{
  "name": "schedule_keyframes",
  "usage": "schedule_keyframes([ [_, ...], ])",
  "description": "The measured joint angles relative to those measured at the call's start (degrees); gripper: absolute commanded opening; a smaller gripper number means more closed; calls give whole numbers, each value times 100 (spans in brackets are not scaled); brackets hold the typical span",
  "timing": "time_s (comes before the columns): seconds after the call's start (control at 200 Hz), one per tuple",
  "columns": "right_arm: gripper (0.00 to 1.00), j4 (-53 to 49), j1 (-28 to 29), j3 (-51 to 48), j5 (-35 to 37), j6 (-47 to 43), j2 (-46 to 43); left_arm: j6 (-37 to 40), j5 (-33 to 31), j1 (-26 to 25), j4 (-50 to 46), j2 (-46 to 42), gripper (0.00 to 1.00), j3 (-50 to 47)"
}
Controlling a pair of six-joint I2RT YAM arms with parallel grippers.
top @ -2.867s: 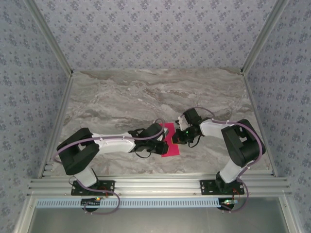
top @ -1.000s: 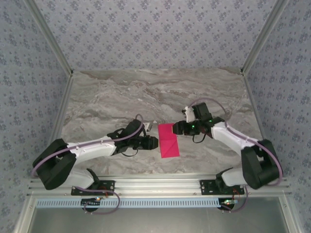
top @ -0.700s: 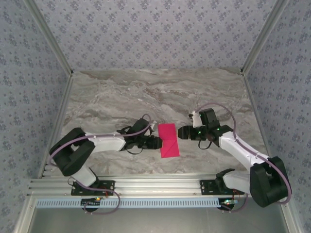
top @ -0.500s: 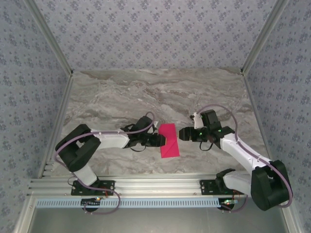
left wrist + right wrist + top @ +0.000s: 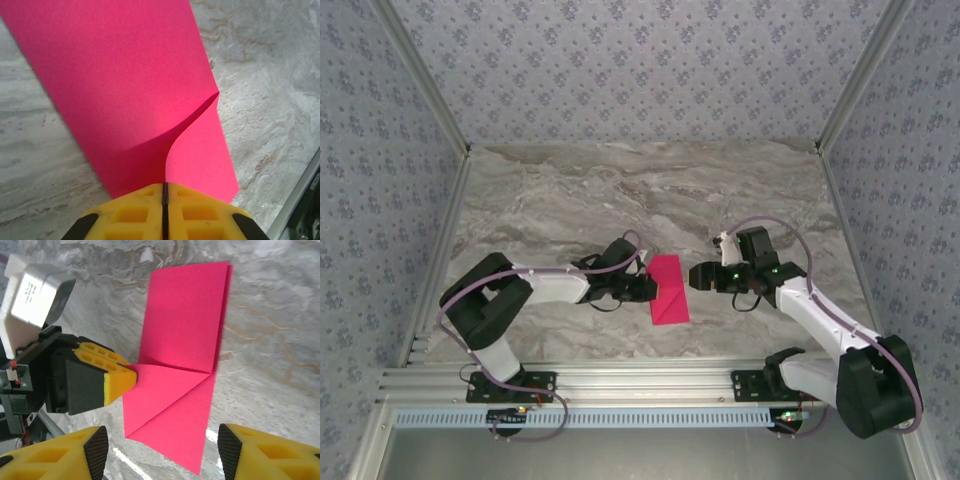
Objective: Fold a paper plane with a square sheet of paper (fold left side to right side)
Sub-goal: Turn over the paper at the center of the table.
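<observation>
The square sheet of paper [image 5: 670, 296] is bright magenta and lies folded into a narrow upright rectangle on the marble table, between my two grippers. My left gripper [image 5: 649, 289] is shut on its left edge. In the left wrist view the yellow fingertips [image 5: 190, 205] meet on a flap of the sheet [image 5: 125, 75] that curls up off the layer below. The right wrist view shows the sheet [image 5: 185, 330] with a diagonal crease and the left gripper's yellow tip [image 5: 118, 382] pinching the flap's corner. My right gripper [image 5: 693, 276] stands open just right of the paper, its pads [image 5: 96, 450] wide apart.
The grey marble tabletop [image 5: 580, 200] stretches far behind the paper. Patterned walls with metal posts [image 5: 448, 200] close in the left, right and back. An aluminium rail [image 5: 640, 381] with both arm bases runs along the near edge.
The left gripper moved right onto the paper's left edge and shut on it, lifting a flap. The right gripper has opened beside the right edge.
</observation>
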Motion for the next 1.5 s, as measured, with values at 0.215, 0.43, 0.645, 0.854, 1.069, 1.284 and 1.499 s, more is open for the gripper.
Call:
schedule_keyframes([
  [0.215,73,658,74,-87,-608,361,597,24,-192,0,-98,-518,6,-105],
  [0.43,71,1351,350,-87,-898,791,1307,39,-280,0,-116,-551,6,-151],
  [0.645,48,1788,669,-37,-975,1204,2035,39,-315,0,-131,-562,9,-236],
  [0.854,5,2146,804,79,-1154,1519,2354,39,-433,26,-256,-837,43,-264],
  [1.069,3,2378,446,114,-1639,1541,1912,-103,-619,339,-490,-2341,86,-654],
  [1.284,5,2682,125,520,-2210,1786,721,-527,-804,573,-544,-4448,98,-933],
  [1.499,5,3143,254,1067,-2385,2376,50,-1141,-422,599,345,-5206,98,-1176],
])
